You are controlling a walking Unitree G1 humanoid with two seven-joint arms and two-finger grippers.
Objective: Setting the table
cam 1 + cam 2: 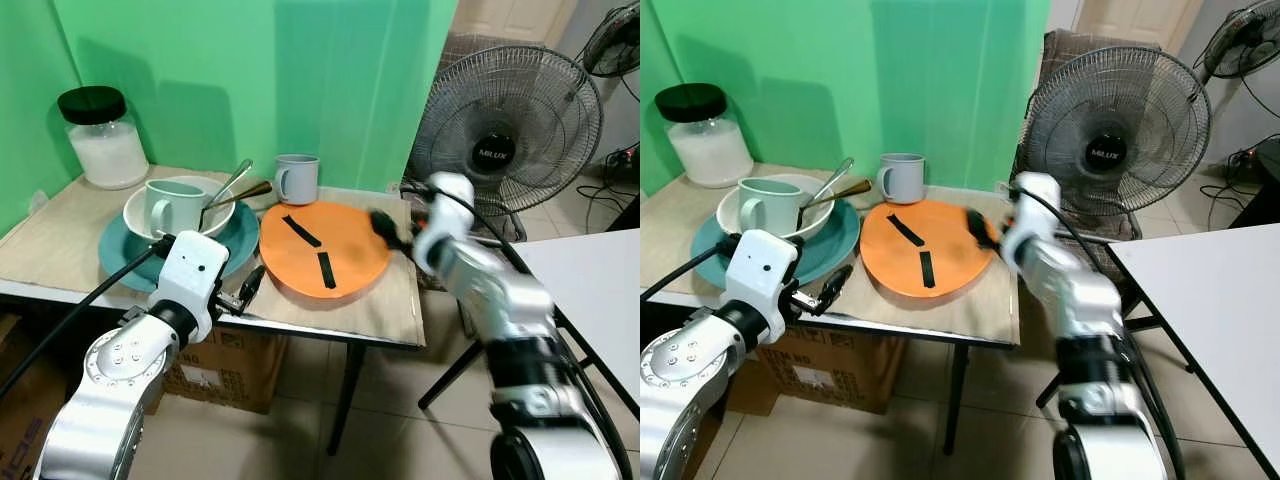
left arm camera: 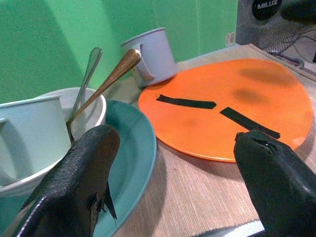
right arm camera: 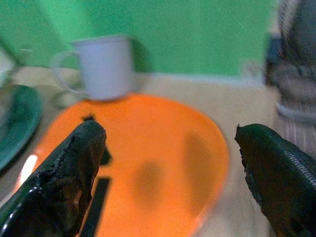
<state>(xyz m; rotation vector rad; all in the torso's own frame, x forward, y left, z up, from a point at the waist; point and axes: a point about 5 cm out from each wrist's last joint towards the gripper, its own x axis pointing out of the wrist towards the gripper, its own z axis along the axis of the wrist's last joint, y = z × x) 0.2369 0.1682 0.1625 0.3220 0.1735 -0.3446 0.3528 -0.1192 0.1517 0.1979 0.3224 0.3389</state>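
An orange round plate [image 1: 325, 248] with two black tape strips lies on the table's right half. To its left a teal plate [image 1: 235, 240] carries a white bowl [image 1: 205, 190], which holds a pale green mug [image 1: 170, 205] and two spoons [image 1: 228, 186]. A grey mug [image 1: 297, 178] stands behind the orange plate. My left gripper [image 1: 248, 288] is open at the table's front edge, between the teal and orange plates. My right gripper [image 1: 385, 228] is open and blurred, hovering at the orange plate's right edge [image 3: 207, 148]. Neither holds anything.
A glass jar [image 1: 103, 138] with a black lid stands at the back left corner. A standing fan [image 1: 505, 130] is close to the right of the table. A white table [image 1: 590, 290] lies farther right. Cardboard boxes [image 1: 225, 365] sit under the table.
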